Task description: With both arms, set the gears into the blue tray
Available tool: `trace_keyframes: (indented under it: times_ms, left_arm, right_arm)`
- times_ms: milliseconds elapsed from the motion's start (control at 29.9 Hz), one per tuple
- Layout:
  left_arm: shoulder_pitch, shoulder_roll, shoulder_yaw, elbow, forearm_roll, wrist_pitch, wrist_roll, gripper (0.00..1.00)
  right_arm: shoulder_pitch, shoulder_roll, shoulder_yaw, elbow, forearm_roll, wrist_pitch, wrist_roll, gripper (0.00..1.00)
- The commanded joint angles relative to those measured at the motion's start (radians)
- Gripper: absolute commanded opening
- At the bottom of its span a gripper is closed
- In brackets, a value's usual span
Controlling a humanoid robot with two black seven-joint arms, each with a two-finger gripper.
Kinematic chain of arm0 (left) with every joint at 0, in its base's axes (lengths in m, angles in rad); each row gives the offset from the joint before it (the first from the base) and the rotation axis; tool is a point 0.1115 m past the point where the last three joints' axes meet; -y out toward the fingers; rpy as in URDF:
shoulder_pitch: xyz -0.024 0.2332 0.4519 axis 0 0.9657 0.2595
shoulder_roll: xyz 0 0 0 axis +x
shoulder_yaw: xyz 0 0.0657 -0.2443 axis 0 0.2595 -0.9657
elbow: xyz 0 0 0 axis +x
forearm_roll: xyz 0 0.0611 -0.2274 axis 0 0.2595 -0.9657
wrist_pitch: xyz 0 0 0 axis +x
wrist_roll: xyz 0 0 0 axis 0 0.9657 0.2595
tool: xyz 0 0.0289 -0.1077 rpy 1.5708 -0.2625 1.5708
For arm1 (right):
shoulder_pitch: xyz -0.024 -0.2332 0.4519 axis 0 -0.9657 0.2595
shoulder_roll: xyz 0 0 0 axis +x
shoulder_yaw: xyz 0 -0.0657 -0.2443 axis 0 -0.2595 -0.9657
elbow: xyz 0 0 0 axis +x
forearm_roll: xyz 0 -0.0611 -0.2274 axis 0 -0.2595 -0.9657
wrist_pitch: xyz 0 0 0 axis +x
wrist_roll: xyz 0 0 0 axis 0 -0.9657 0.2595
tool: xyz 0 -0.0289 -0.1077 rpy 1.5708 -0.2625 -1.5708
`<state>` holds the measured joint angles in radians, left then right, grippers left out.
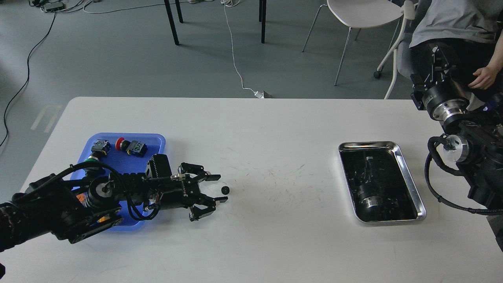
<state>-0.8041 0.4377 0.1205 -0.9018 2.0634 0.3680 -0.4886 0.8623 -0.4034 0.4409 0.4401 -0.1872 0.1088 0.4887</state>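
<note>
On the white table [275,129], the blue tray [118,157] lies at the left under the left arm, whose gripper [218,188] has its fingers spread apart around a single gear [225,190] — the pickup step, I judge, with the closing squeeze next. The right gripper [434,59] is too dark to tell. The gear is tiny, black and toothed, resting on the table just right of the tray.

Left gripper [219,188] lies low on the white table [275,236], jaws spread, one small black gear [225,190] sitting right between the fingertips. At nine o'clock from the gear, the blue tray [118,157] holds a red-capped switch [120,143] and other switches. Over at three o'clock rests the steel tray [408,181]. Right gripper [437,59] hangs off the table's edge at two o'clock, fingers unreadable.
</note>
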Motion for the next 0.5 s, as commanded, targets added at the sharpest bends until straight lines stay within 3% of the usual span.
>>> trace_keyframes:
  times_ms: [0,468]
  left_arm:
    - [-0.001,-0.017,0.002,0.007,0.0,0.0,0.0,0.61]
    - [0.005,-0.054,0.03,0.07,-0.006,0.046,0.0,0.54]
  right_arm:
    - [0.0,0.0,-0.001,0.0,-0.001,-0.003,0.0,0.94]
    - [0.0,0.0,-0.036,-0.001,-0.001,-0.004,0.0,0.94]
